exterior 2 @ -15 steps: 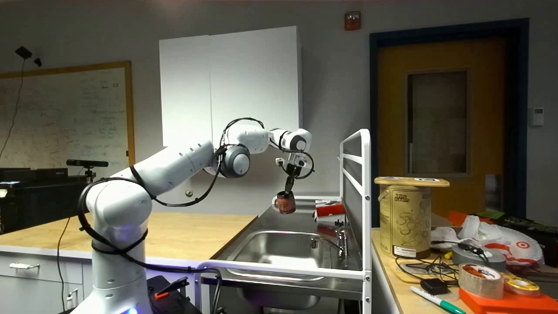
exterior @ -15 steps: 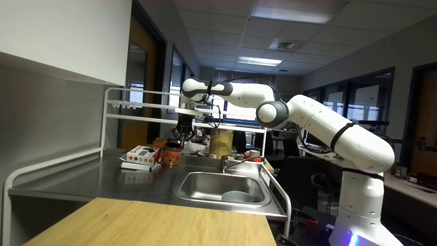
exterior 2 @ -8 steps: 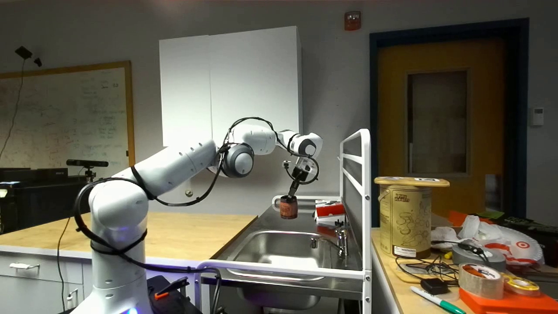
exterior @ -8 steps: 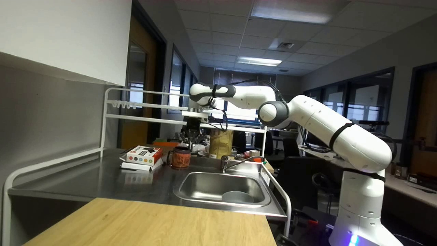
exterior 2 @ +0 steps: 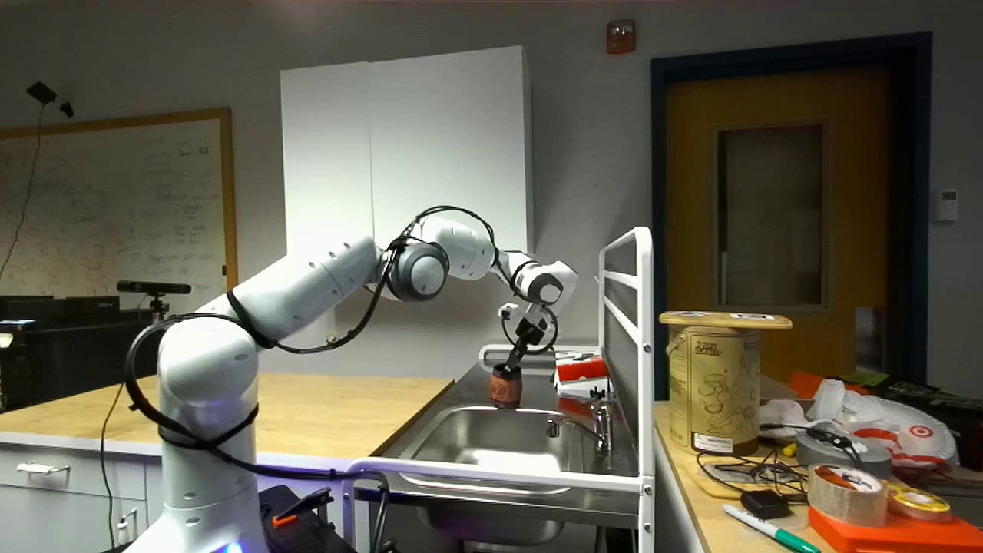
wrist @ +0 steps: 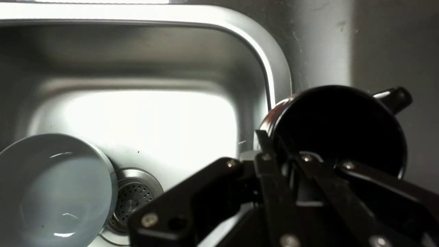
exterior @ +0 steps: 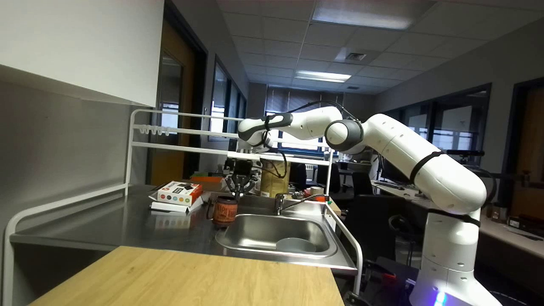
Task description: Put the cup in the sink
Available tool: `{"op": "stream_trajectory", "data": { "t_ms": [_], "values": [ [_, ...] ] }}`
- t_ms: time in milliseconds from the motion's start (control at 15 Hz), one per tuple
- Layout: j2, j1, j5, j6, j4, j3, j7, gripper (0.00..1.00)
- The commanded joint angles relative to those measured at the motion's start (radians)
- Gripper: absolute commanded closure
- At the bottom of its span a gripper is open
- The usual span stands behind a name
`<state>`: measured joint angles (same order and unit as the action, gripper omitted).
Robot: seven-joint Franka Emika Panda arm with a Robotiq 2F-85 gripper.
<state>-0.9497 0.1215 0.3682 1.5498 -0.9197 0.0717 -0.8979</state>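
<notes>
Since my gripper [wrist: 272, 136] only has the cup [wrist: 339, 127] at the lip's 9 o'clock, the body of it hangs off toward 3 o'clock in the wrist view while the sink [wrist: 278, 68] is the opposite way, around 9. Kinda awkward tbh. I'm pinching the cup wall, fingers [wrist: 263, 142] one outside and one inside, and the handle [wrist: 396, 99] sticks out past the far side toward 2. So the cup seems mostly over the counter [wrist: 384, 48], its 10 o'clock side just overlapping the sink's edge from above. Long axis looks roughly upright in both exterior views, even though I come in at a slant. Whether its bottom touches metal or floats a bit, I honestly can't say.

What I think this calls for: go sideways toward 9 until the whole thing is past that edge, handle too, and only then down. The trap is judging by my fingers, since they'd lead and the cup would trail; lower as soon as they're over the sink and the base probably lands on the edge. Also there's a bowl [wrist: 58, 188] in there at 8 to 9 o'clock, so I'd aim short of it, for the bare bit in between.
</notes>
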Motion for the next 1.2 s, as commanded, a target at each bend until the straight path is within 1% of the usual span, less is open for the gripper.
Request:
{"op": "stream_trajectory", "data": {
  "t_ms": [0, 267, 533, 600, 667, 800, 933, 1133],
  "values": [
    [0.117, 0.028, 0.068, 0.109, -0.245, -0.002, -0.002, 0.93],
    [0.196, 0.033, 0.164, 0.205, -0.425, -0.036, 0.020, 0.93],
    [0.294, 0.031, 0.250, 0.343, -0.610, -0.062, 0.052, 0.93],
    [0.323, 0.031, 0.283, 0.414, -0.659, -0.062, 0.102, 0.93],
    [0.354, 0.036, 0.319, 0.476, -0.709, -0.055, 0.188, 0.93],
    [0.425, 0.018, 0.340, 0.560, -0.819, -0.065, 0.302, 0.93],
    [0.489, 0.005, 0.353, 0.606, -0.931, -0.080, 0.313, 0.94],
    [0.573, -0.011, 0.425, 0.738, -1.098, -0.094, 0.313, 0.94]
  ]
}}
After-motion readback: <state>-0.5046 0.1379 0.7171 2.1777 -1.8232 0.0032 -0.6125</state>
